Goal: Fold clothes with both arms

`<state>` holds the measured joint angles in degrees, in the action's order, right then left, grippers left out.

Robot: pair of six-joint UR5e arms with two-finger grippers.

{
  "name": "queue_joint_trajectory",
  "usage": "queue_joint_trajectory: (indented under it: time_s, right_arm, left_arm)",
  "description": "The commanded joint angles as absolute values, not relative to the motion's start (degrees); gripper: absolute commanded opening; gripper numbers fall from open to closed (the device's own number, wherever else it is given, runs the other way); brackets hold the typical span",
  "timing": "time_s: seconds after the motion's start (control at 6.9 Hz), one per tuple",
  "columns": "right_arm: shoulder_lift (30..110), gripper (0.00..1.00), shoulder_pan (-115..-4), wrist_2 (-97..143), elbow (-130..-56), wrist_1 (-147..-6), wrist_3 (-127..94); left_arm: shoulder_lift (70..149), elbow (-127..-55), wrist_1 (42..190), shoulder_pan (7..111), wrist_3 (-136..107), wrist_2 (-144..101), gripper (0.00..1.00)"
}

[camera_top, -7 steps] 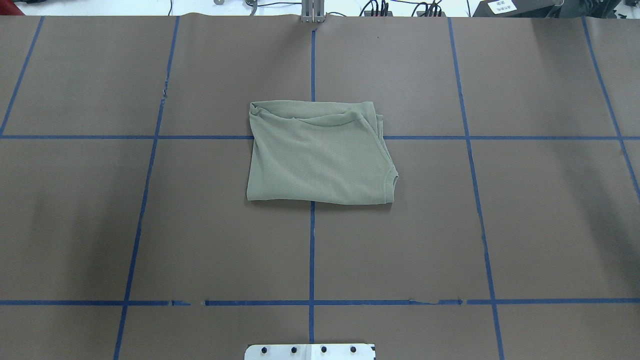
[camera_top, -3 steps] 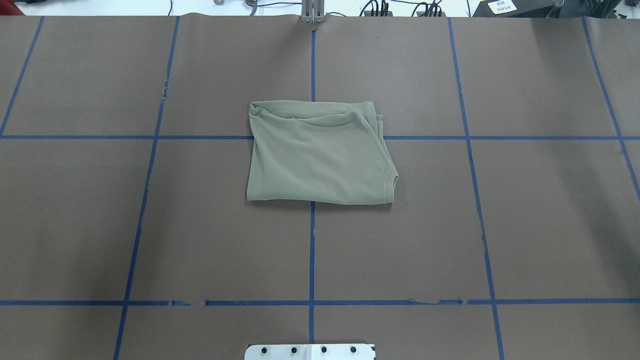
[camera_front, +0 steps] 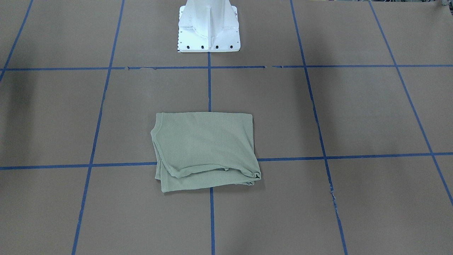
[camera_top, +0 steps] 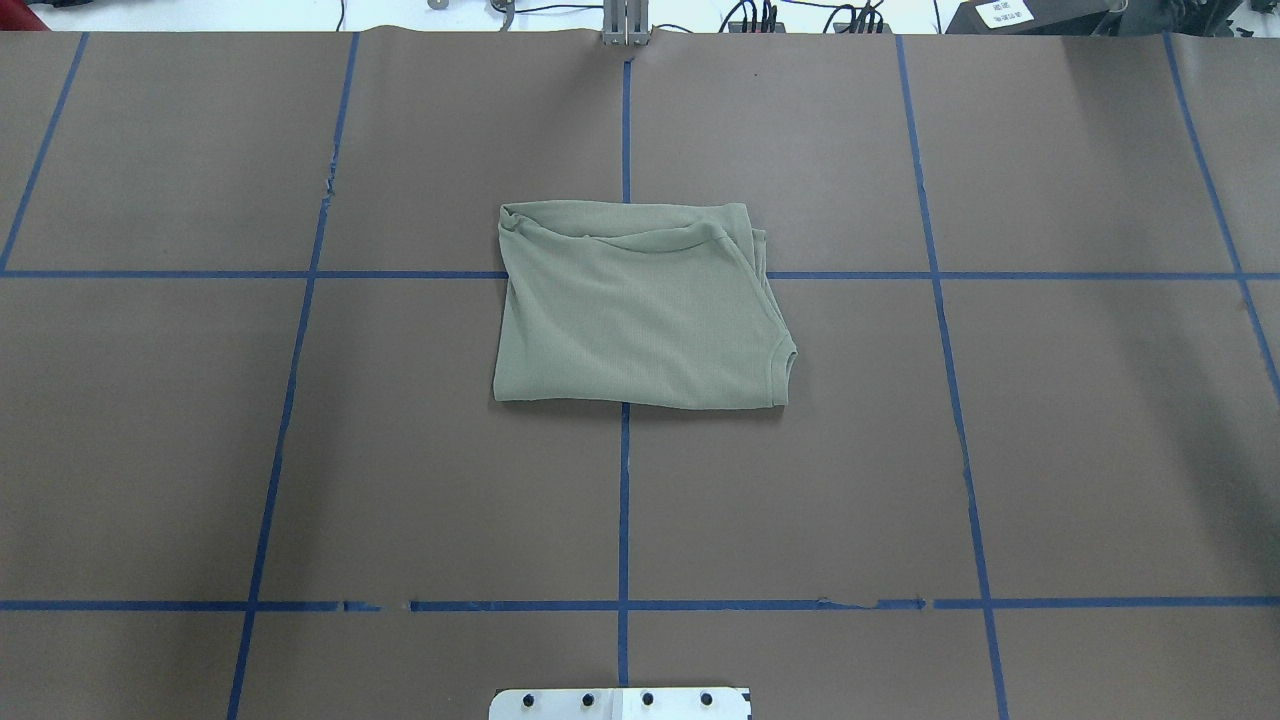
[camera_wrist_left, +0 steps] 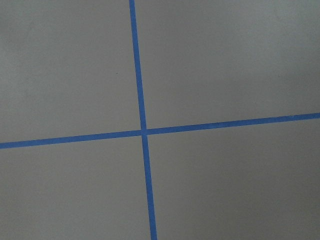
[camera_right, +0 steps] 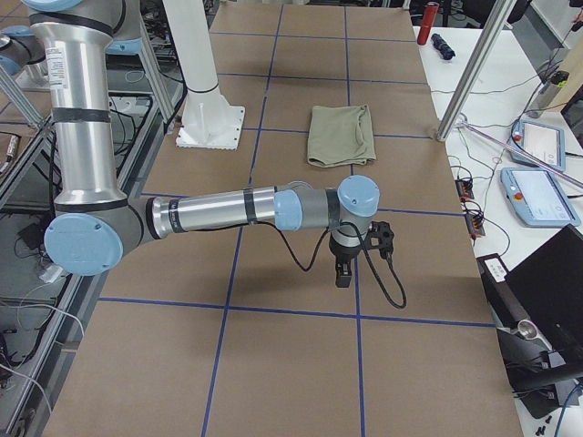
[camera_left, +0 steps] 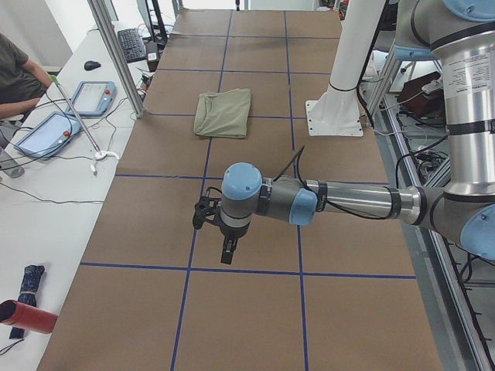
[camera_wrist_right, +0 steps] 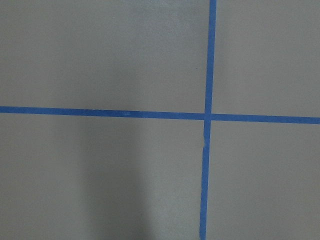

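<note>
Sage-green knit shirt folded flat on the brown tabletop, between and well apart from both jaws, left arm and right arm jaws pointing down above the tabletop, jaw opening cannot be told.

The folded shirt is lying low and flat at the middle of the table, with brown surface stretching wide around it on every side. The white pedestal is standing at the robot's edge, and a slanted metal post is rising at the far edge. The left gripper and right gripper are hanging over the table's ends, well apart from the shirt and well above the surface.
</note>
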<state>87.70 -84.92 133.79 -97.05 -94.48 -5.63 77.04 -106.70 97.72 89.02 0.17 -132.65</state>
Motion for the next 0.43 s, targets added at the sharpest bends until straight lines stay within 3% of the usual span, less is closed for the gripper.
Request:
queue_joint_trajectory:
  time_s: [0.0, 0.29]
  right_arm:
    - [87.72, 1.00, -84.90, 133.77, -97.21, -94.48, -5.63]
    - [87.63, 1.00, -84.90, 133.77, -97.47, -94.39, -5.63]
  left_arm:
    - [75.06, -108.03, 96.59, 89.47, 2.02, -132.45, 1.00]
    - [75.24, -106.96, 96.24, 89.21, 1.32, -132.28, 1.00]
